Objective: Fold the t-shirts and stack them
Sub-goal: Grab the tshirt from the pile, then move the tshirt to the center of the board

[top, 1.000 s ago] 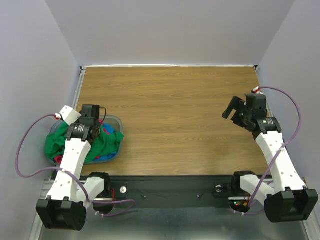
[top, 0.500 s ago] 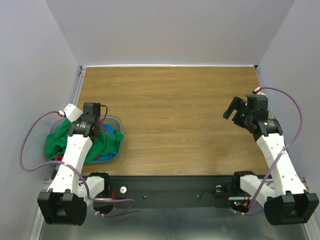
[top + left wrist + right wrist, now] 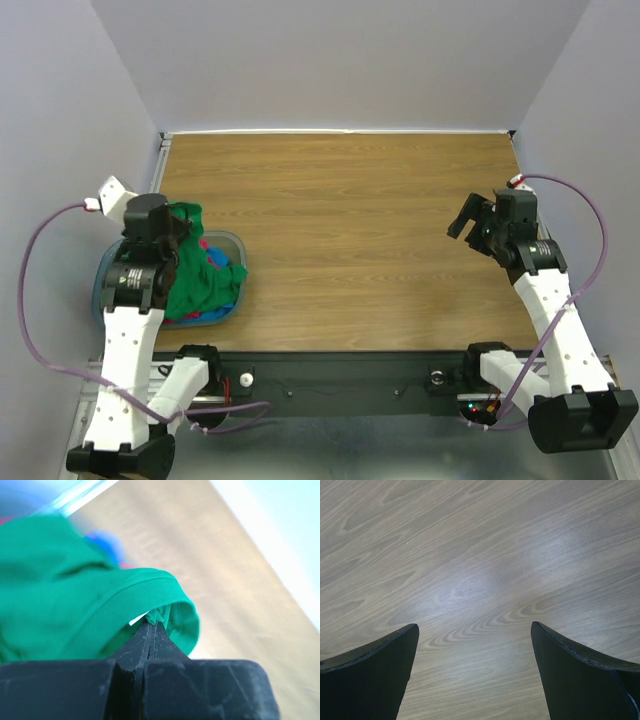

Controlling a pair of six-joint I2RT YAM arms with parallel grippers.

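My left gripper [image 3: 182, 220] [image 3: 154, 624] is shut on a fold of the green t-shirt [image 3: 195, 280] [image 3: 60, 580] and holds it up above the basket [image 3: 233, 240]. The green cloth hangs from the fingertips down into the basket. Under it in the basket lie a pink-red t-shirt [image 3: 212, 250] and a blue t-shirt [image 3: 238, 272] [image 3: 102, 542], both mostly covered. My right gripper [image 3: 466, 226] [image 3: 475, 630] hovers open over bare wood at the right side of the table, with nothing between its fingers.
The grey-blue plastic basket sits at the table's left edge, near the front. The wooden tabletop [image 3: 340, 220] stretches between the two arms. Pale walls close in the back and both sides.
My left gripper shut on the green t-shirt in the basket, then rose and moved toward the back of the table, lifting the cloth. The right arm stayed still.
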